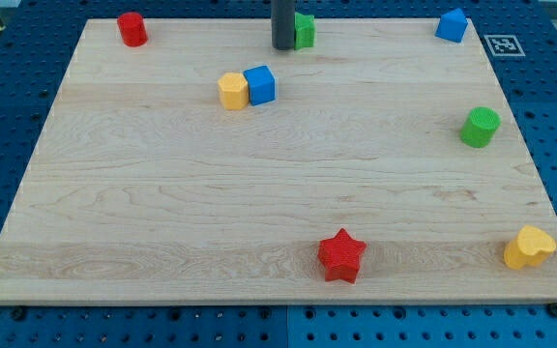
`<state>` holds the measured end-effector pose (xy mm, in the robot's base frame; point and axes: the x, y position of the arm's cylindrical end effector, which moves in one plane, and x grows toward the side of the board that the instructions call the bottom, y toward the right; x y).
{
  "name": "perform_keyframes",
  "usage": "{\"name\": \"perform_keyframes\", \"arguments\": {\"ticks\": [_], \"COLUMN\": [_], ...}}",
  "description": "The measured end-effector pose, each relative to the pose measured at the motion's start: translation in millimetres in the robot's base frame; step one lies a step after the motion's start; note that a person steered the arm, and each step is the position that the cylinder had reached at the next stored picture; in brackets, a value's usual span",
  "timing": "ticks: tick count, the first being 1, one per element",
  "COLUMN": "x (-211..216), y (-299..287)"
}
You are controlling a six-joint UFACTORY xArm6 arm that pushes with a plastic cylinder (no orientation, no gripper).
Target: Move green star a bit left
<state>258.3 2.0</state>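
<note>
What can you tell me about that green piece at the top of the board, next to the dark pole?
The green block sits near the board's top edge, a little right of centre. It looks like matte moulded plastic, bright green. Its left part is hidden behind the dark rod, so its star shape cannot be made out here. My tip rests against or just beside its left side; whether they actually touch cannot be told. No other block is near it; the closest are the blue cube and yellow block below.

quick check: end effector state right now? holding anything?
No gripper here, just a rod, so there is no open or closed state. My tip holds nothing; it sits against the view's left side of the green block at the board's top edge.
</note>
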Motion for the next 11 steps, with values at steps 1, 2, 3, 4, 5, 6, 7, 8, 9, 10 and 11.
{"name": "perform_keyframes", "arguments": {"ticks": [1, 2, 3, 4, 5, 6, 7, 8, 9, 10, 11], "x": [10.1, 10.1, 9.8, 4.1, -2.5, -3.0, -11.2, -24.7, -39.1, -40.8, -40.7], "y": [52.5, 123.7, 146.2, 145.1, 135.3, 111.1, 77.2, 64.4, 55.8, 55.5, 55.5]}}
